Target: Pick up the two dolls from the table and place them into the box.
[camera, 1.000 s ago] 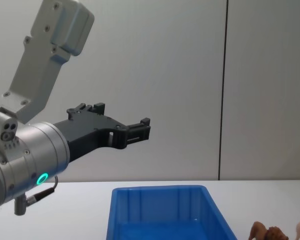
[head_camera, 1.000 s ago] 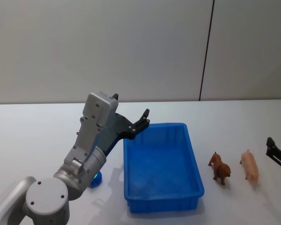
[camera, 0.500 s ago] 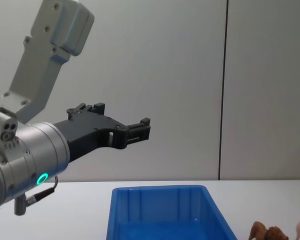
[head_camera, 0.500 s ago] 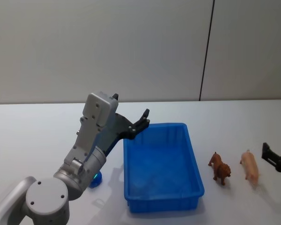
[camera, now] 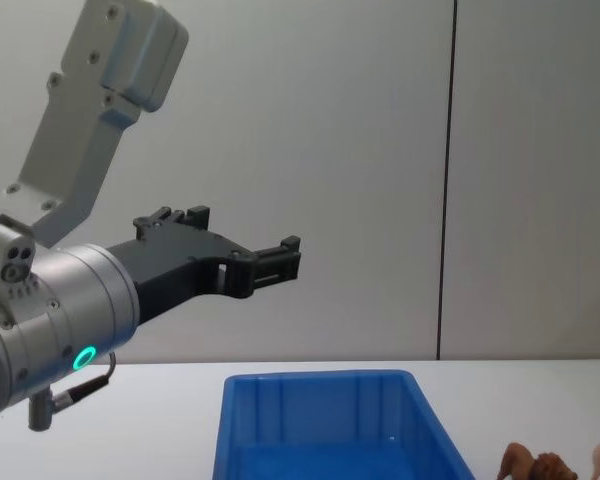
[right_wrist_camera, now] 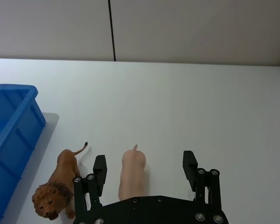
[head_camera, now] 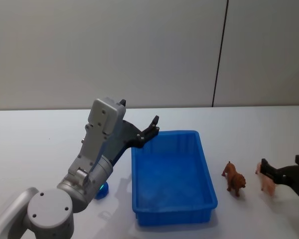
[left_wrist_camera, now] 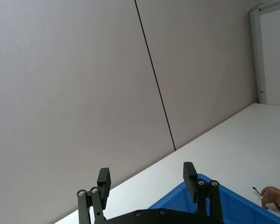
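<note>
Straddling pink doll point(right_wrist_camera: 132, 175) — right hand point(right_wrist_camera: 145, 162) wide open, empty; left hand point(left_wrist_camera: 146, 172) open, raised by box point(head_camera: 164, 133).

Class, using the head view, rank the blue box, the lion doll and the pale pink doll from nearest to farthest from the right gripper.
1. The pale pink doll, at the far right, between the open jaws of the right gripper.
2. The lion doll, just left of it, standing between it and the bin.
3. The blue box, farthest left of the three.
</note>
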### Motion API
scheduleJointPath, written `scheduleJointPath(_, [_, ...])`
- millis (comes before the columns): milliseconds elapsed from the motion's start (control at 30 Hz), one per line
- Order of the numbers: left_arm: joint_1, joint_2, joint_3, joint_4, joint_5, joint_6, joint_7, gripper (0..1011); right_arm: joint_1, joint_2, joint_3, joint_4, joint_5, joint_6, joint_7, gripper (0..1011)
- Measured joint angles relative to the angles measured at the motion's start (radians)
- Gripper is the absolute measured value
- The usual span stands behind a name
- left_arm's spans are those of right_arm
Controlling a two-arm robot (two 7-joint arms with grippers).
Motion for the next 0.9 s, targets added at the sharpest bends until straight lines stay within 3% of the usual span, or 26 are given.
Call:
scheduleJointPath(433, [0.000, 0.000, 0.000, 0.000, 0.000, 0.000, 0.000, 1000, 0.078, -0.059, -0.018, 0.103, -0.011, 0.055, -0.033, 1001])
scheduleJointPath(900, [0.000, 0.000, 0.000, 0.000, 0.000, 0.000, 0.000, 1000, 0.128, -0.099, -0.030, 0.182, -0.022, 0.083, -0.046, 1001])
